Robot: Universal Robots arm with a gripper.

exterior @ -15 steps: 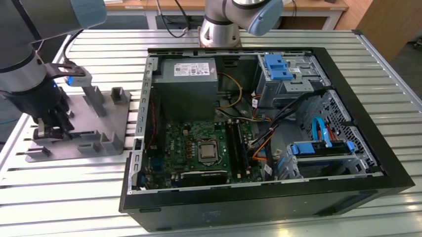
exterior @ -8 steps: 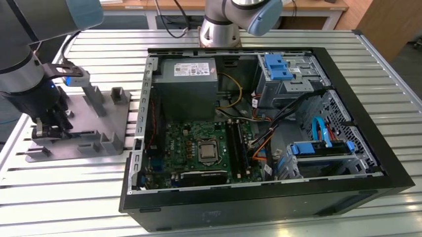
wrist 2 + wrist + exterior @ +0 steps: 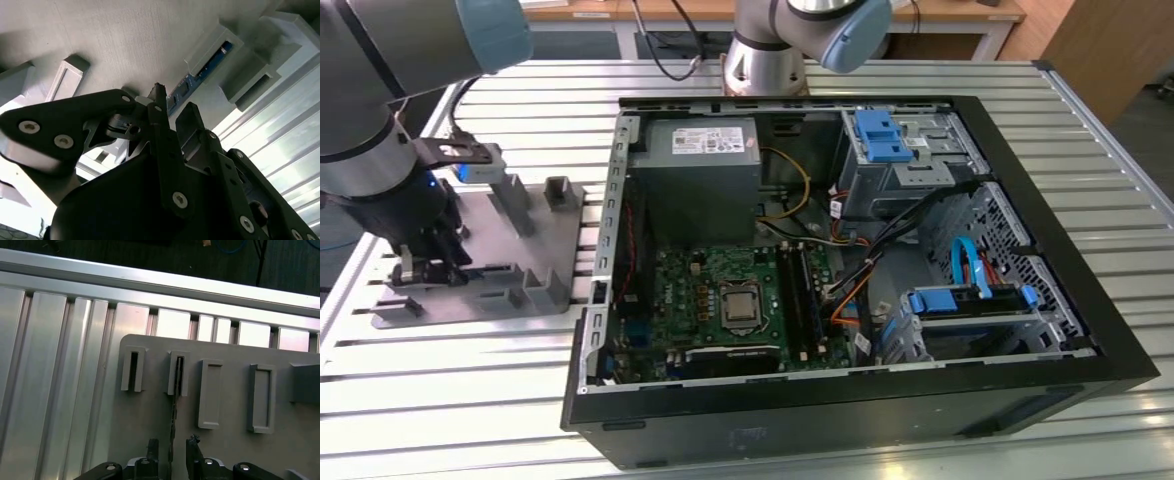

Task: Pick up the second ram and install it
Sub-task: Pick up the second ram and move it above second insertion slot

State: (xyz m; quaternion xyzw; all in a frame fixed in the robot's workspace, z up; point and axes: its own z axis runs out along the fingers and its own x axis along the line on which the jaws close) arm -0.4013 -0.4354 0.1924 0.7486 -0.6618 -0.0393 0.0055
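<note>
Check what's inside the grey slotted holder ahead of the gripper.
A thin dark blue-green memory stick, standing on edge, one end in the grey slotted holder. The open black gripper straddles it. The seated end is hidden by the slot walls.

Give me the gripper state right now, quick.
Gripper: open, one finger on each side of the second ram, which stands in its fixture slot; not clamped on it.

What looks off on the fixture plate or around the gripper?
Nothing stands out. The second ram stands on edge, straight in its grey holder on the fixture plate; the gripper straddles it, open and clear of both faces.
</note>
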